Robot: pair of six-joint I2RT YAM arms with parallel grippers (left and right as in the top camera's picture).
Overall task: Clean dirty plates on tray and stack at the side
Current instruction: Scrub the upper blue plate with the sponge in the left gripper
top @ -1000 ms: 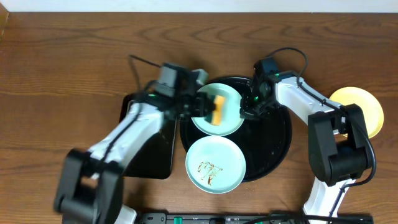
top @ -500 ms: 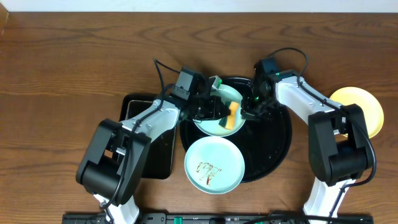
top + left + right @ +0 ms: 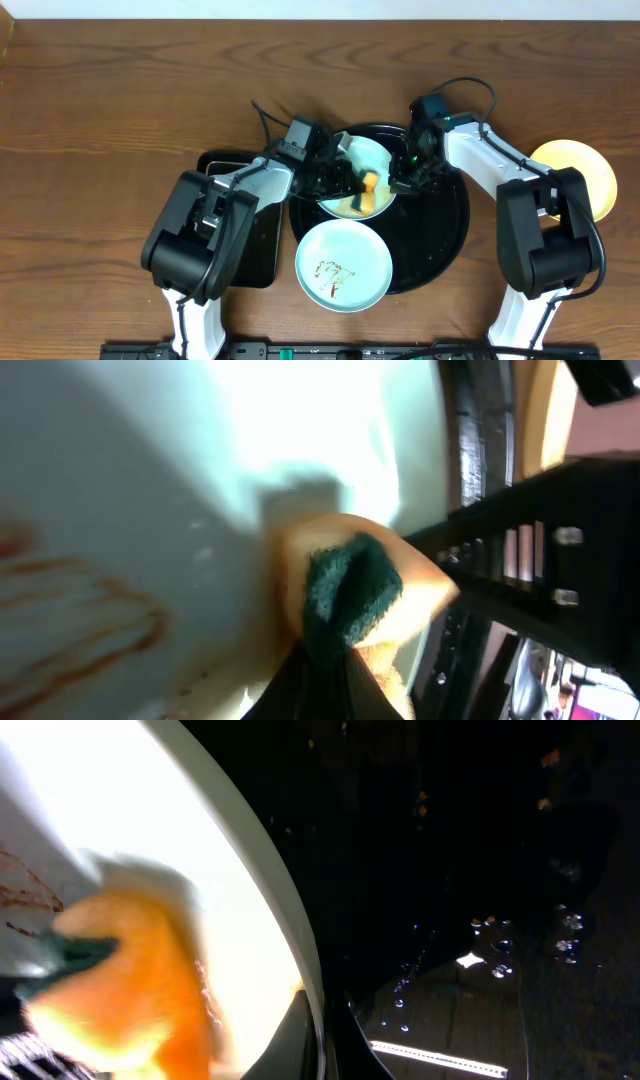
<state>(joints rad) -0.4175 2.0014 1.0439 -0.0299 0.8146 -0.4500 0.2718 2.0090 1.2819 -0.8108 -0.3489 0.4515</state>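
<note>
The brown wood-grain tabletop (image 3: 120, 90) carried a large round glossy black tray (image 3: 445, 225) at its centre. Just beside that tray's left edge was a smaller rectangular black tray (image 3: 265, 255), partly under the left arm. A small round pale yellow plate (image 3: 590, 175) lay on the bare wood at the far right, well apart from the round tray. Two small round pale mint-blue plates sat on the round tray. The front plate (image 3: 365, 250) reached past the tray's near-left rim and bore thin brown sauce smears (image 3: 335, 275). The rear plate (image 3: 365, 155) lay between the two grippers. The right gripper (image 3: 400, 180) was pinched closed on the rear plate's right rim (image 3: 300, 940). The left gripper (image 3: 330, 670) was clamped on a yellow-orange sponge with a dark green face (image 3: 350, 590), which was pressed against the rear plate beside faint brown streaks (image 3: 80, 630).
</note>
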